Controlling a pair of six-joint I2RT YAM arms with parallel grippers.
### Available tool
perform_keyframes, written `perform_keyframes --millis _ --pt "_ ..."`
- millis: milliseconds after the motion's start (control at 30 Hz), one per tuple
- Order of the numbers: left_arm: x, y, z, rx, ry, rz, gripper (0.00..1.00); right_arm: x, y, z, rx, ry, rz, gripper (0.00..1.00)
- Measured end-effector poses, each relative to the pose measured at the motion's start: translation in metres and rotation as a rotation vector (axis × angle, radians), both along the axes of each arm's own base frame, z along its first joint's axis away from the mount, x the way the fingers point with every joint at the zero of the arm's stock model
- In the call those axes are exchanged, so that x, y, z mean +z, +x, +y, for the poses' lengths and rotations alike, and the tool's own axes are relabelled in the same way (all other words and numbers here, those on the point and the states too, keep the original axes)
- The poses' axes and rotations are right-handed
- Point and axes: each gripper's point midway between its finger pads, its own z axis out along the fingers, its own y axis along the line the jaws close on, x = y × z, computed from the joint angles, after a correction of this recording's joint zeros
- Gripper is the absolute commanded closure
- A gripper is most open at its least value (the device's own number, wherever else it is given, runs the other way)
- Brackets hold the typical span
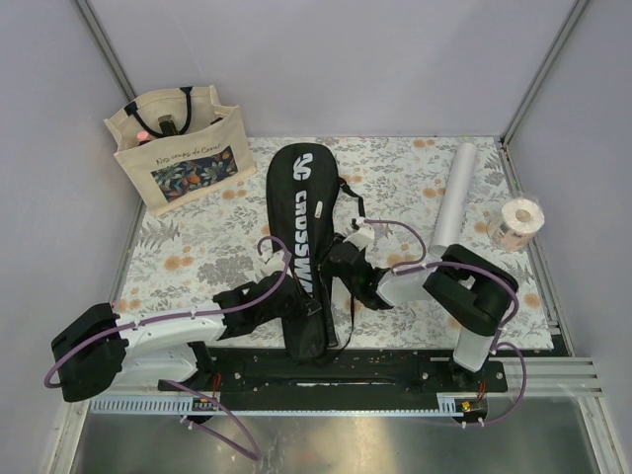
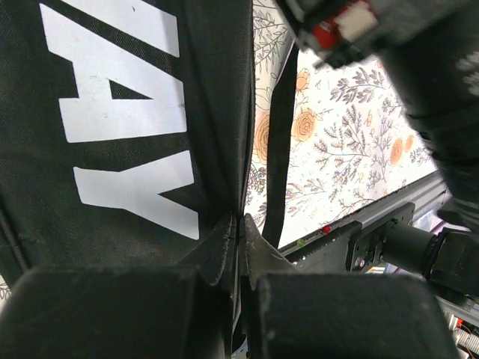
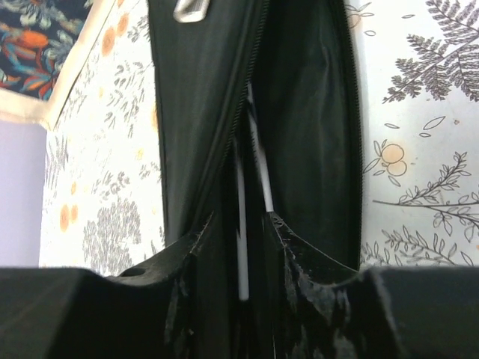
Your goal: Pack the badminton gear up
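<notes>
The black racket-shaped cover (image 1: 301, 212) lettered "CROSSWAY" lies lengthwise mid-table. My left gripper (image 1: 284, 296) is at its lower right edge, and the left wrist view shows that gripper (image 2: 239, 224) shut on a fold of the cover (image 2: 127, 112). My right gripper (image 1: 343, 265) is at the cover's right side. Its fingers (image 3: 241, 228) stand a narrow gap apart at the unzipped opening of the cover (image 3: 202, 97). Thin white racket frames (image 3: 241, 194) show inside, one running between the fingers without touching them. The white tube (image 1: 454, 197) lies at the right.
A beige floral tote bag (image 1: 178, 148) stands at the back left. A small pale tape roll (image 1: 516, 222) sits near the right edge, beyond the tube. The cover's black strap (image 2: 281, 134) trails over the floral cloth (image 1: 197, 247). A black rail (image 1: 336, 370) runs along the front.
</notes>
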Motion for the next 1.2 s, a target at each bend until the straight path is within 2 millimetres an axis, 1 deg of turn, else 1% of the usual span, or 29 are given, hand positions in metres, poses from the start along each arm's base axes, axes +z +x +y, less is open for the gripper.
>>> perform_keyframes --millis 67,167,200,300,367,467,600,667,767,833,1000,1200 --pt "0.0 0.0 0.0 -0.001 0.002 0.0 1.0 0.008 -0.006 -0.001 0.037 -0.023 0.008 0.56" --pt "-0.001 -0.001 0.001 -0.003 0.009 -0.002 1.0 0.026 -0.021 -0.006 0.116 -0.071 0.021 0.52" --pt "-0.002 -0.001 0.002 -0.004 0.014 -0.002 1.0 0.033 -0.028 -0.008 0.155 -0.09 0.029 0.52" --pt "-0.005 -0.002 0.005 -0.005 0.031 0.004 1.0 0.041 -0.044 -0.013 0.253 -0.126 0.058 0.52" --pt "-0.005 -0.003 0.005 -0.006 0.033 0.005 1.0 0.039 -0.055 -0.016 0.318 -0.152 0.089 0.52" --pt "-0.006 -0.003 0.005 -0.006 0.034 0.005 1.0 0.029 -0.078 -0.019 0.432 -0.173 0.149 0.52" --pt "-0.006 -0.003 0.005 -0.006 0.035 0.006 1.0 0.006 -0.112 -0.028 0.549 -0.187 0.24 0.53" --pt "-0.006 -0.003 0.005 -0.006 0.035 0.005 1.0 -0.005 -0.124 -0.035 0.579 -0.2 0.278 0.53" --pt "-0.006 -0.003 0.005 -0.006 0.035 0.005 1.0 -0.014 -0.135 -0.041 0.602 -0.208 0.314 0.53" --pt "-0.006 -0.003 0.005 -0.006 0.035 0.005 1.0 -0.015 -0.138 -0.04 0.616 -0.2 0.323 0.54" --pt "-0.006 -0.003 0.006 -0.005 0.035 0.005 1.0 -0.013 -0.146 -0.032 0.656 -0.135 0.327 0.59" --pt "-0.006 -0.003 0.006 -0.005 0.035 0.005 1.0 -0.021 -0.153 -0.024 0.661 -0.049 0.368 0.64"
